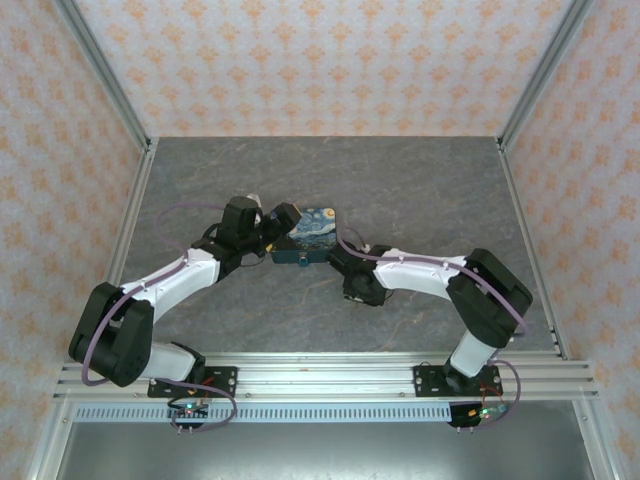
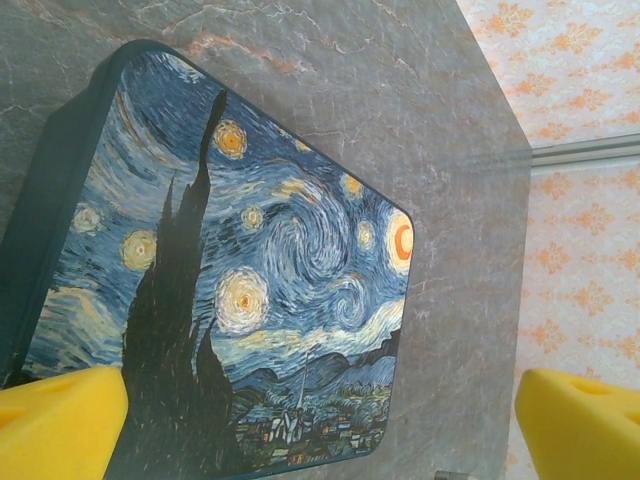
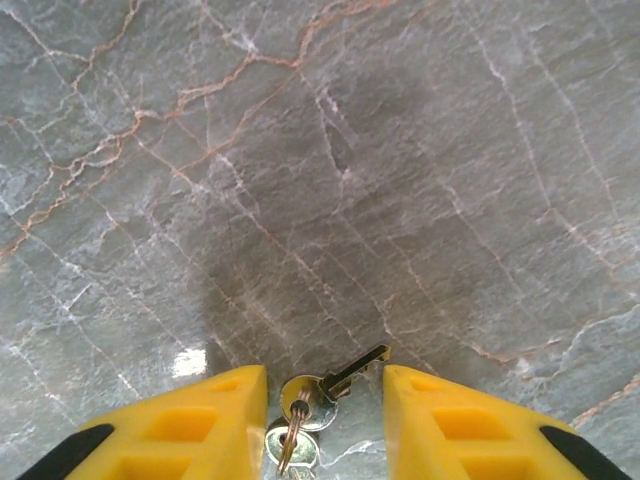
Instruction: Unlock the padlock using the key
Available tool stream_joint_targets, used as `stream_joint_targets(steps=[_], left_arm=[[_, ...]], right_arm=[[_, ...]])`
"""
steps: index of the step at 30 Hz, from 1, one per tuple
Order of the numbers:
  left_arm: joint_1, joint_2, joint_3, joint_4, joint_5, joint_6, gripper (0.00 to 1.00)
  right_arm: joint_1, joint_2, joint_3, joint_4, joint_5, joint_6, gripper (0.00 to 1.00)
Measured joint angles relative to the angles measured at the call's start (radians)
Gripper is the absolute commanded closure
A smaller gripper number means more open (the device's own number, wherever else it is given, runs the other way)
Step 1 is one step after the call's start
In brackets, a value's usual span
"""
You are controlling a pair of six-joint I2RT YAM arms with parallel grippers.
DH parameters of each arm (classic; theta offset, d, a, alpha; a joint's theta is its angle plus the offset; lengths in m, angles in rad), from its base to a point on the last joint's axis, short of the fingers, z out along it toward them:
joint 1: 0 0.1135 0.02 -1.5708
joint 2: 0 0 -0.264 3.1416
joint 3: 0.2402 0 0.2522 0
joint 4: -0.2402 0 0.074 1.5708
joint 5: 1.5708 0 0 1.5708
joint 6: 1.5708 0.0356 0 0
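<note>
The box (image 1: pixel 308 236) lies near the middle of the grey desk (image 1: pixel 420 190), with its starry painted side up. The left gripper (image 2: pixel 320 425) is at its 9 o'clock, jaws wide open. The right gripper (image 3: pixel 325 420) is at the box's 4 o'clock. Its jaws are closing. The little key (image 3: pixel 340 380) lies on the desk between them, on its ring (image 3: pixel 296 418), not pinched.

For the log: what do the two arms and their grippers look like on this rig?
The left arm and right arm both have white link shells between bulky black joint housings, with a purple cable running along each. The left gripper and right gripper have blocky yellow fingers with recessed pockets. The right gripper's fingers also show black parts further back.
</note>
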Motion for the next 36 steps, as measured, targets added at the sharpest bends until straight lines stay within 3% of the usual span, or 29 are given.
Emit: stream_joint_targets(steps=[7,12,25,36], left_arm=[[0.0,0.0,-0.011,0.008,0.0,-0.003,0.0],[0.002,0.0,-0.013,0.008,0.0,-0.007,0.0],[0.002,0.0,-0.013,0.008,0.0,-0.011,0.0],[0.002,0.0,-0.013,0.016,0.009,-0.023,0.0]], right_arm=[[0.029,0.016,0.012,-0.001,0.034,0.022,0.8],[0.028,-0.01,-0.017,0.031,0.034,0.042,1.0],[-0.08,-0.216,-0.272,0.339,-0.145,-0.06,1.0],[-0.123,-0.32,-0.289,0.406,-0.217,-0.167,1.0]])
